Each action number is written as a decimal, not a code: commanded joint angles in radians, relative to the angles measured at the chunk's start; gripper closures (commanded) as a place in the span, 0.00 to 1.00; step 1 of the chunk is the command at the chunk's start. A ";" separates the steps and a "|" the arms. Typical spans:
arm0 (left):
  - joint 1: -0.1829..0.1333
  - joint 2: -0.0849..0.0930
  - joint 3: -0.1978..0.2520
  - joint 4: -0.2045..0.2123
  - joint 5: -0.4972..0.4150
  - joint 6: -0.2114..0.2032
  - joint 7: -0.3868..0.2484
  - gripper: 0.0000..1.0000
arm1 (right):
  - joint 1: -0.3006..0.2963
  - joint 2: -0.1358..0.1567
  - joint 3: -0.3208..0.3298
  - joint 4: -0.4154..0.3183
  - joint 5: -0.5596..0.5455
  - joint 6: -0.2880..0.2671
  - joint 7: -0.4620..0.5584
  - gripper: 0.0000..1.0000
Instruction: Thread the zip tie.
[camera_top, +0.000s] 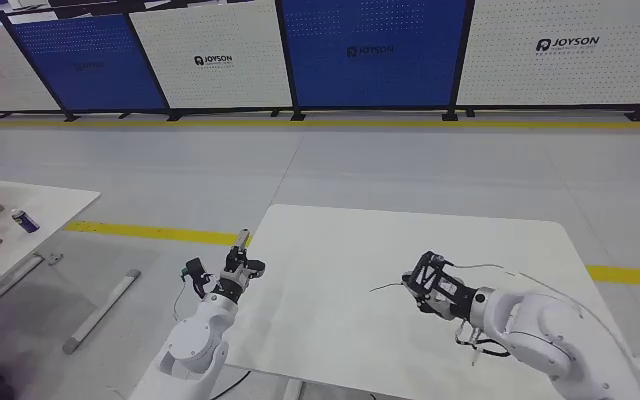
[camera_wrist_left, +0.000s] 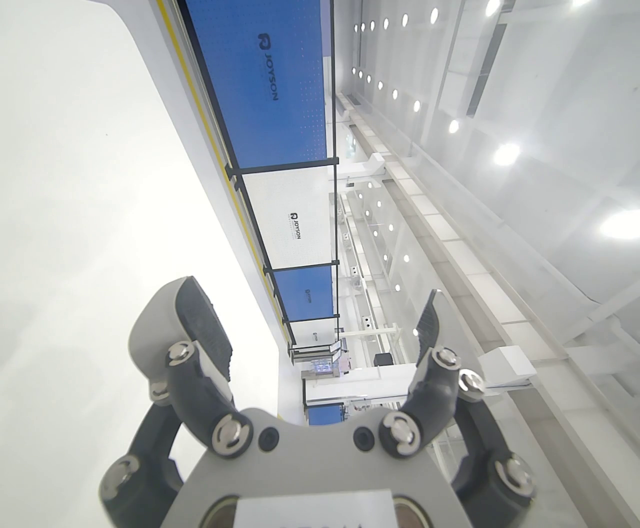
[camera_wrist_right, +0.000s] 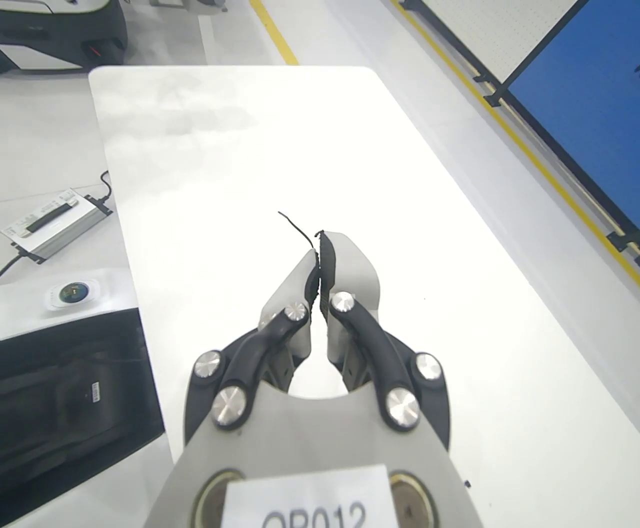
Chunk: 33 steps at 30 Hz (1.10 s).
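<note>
The right gripper (camera_wrist_right: 319, 245) is clenched on a thin black zip tie (camera_wrist_right: 296, 229). The tie's slim tail sticks out past the fingertips, above the white table (camera_wrist_right: 250, 150). From the top view, this gripper (camera_top: 412, 283) sits over the table's right part, with the tie (camera_top: 383, 288) pointing toward the middle. The left gripper (camera_wrist_left: 312, 300) is released, fingers spread wide and holding nothing, and it sits at the table's left edge (camera_top: 241, 245). Beyond the table a yellow floor line (camera_top: 150, 232) runs across. Farthest back stand blue and white perforated panels (camera_top: 370, 50).
</note>
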 joint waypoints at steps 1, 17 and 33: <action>0.000 0.000 0.000 0.000 0.000 0.000 0.000 0.00 | 0.002 0.007 -0.011 -0.010 -0.038 0.000 -0.067 1.00; 0.000 0.000 0.000 0.000 0.000 0.000 0.000 0.00 | 0.147 0.083 -0.253 0.045 -0.209 0.000 -0.376 1.00; 0.000 0.000 0.000 0.000 0.000 0.000 0.000 0.00 | 0.147 0.083 -0.255 0.049 -0.327 0.000 -0.416 1.00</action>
